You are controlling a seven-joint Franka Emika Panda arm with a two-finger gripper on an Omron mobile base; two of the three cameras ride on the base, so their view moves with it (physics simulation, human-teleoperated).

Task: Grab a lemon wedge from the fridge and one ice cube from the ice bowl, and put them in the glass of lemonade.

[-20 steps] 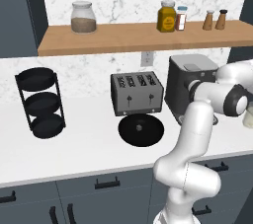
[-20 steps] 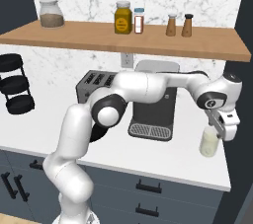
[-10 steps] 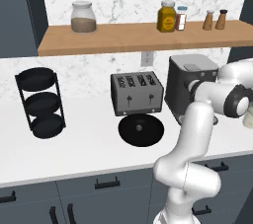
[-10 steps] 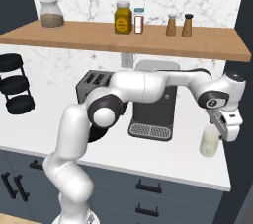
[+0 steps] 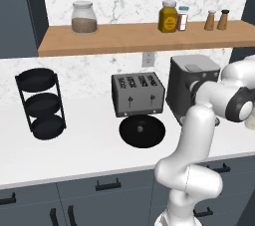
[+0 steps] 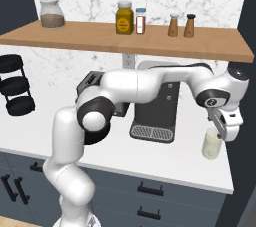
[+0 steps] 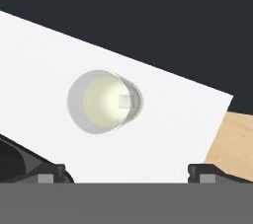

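Glass of lemonade (image 6: pixel 211 144): one small clear tumbler with pale yellow liquid is seen standing upright on the white counter (image 6: pixel 165 153), near its right end, just right of the coffee machine (image 6: pixel 156 108). In the hand view it is seen from above (image 7: pixel 105 101), with one small pale cube-shaped piece in the liquid near its right wall; what the piece is cannot be told for sure.
Gripper (image 6: pixel 226 129): it is held just above and slightly right of the glass, pointing down. Its two dark fingertips (image 7: pixel 47 173) are seen far apart at the bottom corners of the hand view, so the claw is spread wide, and nothing is held between them.
Shelf (image 5: pixel 144 36): one wooden shelf is fixed to the marble wall. On it are counted one lidded jar with brown contents (image 5: pixel 83 18), one amber jar (image 5: pixel 169 17), one small spice bottle (image 5: pixel 183 18) touching or just beside it, and two shakers (image 5: pixel 218 20).
Counter items: one toaster (image 5: pixel 138 94), one round black plate (image 5: pixel 142 132) just in front of it, one black three-tier stand (image 5: pixel 42 102) at the left, and one coffee machine.
Cabinets (image 5: pixel 99 200): dark blue-grey drawer fronts are seen below the counter.
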